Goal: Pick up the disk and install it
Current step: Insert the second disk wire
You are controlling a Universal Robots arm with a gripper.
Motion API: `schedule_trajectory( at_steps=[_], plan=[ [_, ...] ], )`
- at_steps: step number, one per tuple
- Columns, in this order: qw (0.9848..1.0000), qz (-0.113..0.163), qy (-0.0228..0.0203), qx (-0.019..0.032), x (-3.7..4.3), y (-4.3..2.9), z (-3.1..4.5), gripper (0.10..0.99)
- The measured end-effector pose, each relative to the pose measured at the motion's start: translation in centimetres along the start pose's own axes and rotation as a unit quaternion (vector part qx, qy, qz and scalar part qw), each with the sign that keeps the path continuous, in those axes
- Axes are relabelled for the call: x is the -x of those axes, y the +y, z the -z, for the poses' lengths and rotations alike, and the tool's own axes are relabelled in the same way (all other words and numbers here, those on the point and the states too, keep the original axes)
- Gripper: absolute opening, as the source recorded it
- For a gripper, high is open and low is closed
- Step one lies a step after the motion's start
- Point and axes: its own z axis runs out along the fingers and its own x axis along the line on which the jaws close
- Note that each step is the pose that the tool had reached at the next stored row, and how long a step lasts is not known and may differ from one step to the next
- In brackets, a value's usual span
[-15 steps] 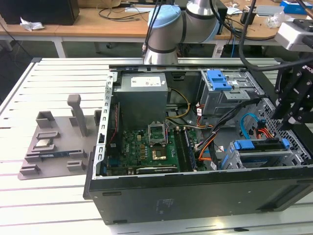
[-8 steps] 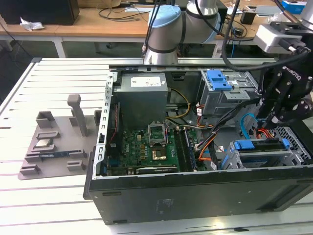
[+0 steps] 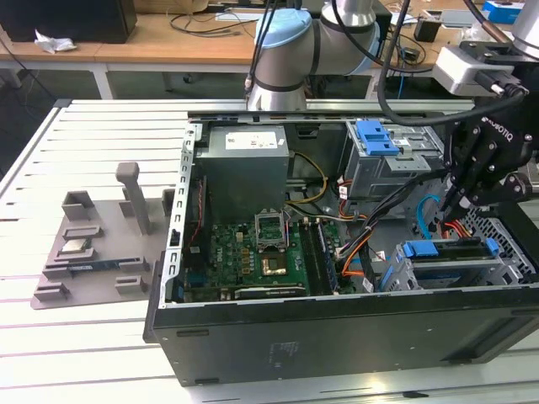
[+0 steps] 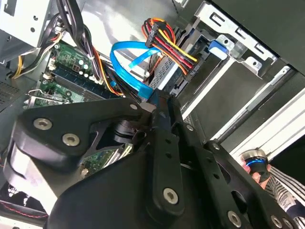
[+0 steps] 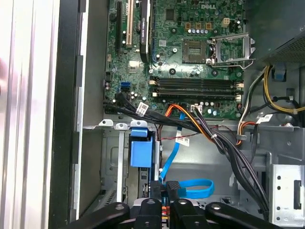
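Since, within the open computer case [image 3: 337,337], the drive cage [image 3: 472,273] just beneath the gripper [image 3: 455,202] is seen to hold the disk [image 3: 450,251], installation is judged nearly done; the gripper's hold cannot be told; fine motion is called for, little room being left beside the blue cable [image 4: 128,67].

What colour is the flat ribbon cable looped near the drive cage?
Bright blue ribbon cable, clearest in the second wrist view.
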Motion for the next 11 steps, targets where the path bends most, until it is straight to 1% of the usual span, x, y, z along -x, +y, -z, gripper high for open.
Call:
schedule_trajectory(
  at_steps=[2,3,4,5,6,7,8,11],
  plan=[
    [1.0000,0.000,0.0000,0.0000,-0.05,0.00,0.00,0.161],
    [1.0000,0.000,0.0001,0.0000,-0.27,0.01,-0.01,0.161],
    [1.0000,0.000,0.0000,0.0000,-0.59,0.02,-0.04,0.161],
    [1.0000,0.000,0.0001,0.0000,-1.15,0.03,-0.09,0.161],
    [1.0000,0.000,0.0000,0.0000,-1.51,0.00,-0.18,0.161],
    [1.0000,0.000,-0.0002,0.0001,-1.73,-0.12,-0.40,0.161],
    [1.0000,0.000,0.0000,0.0003,-1.74,-0.40,-0.91,0.161],
    [1.0000,0.000,0.0000,0.0005,-1.72,-0.66,-1.45,0.161]
  ],
)
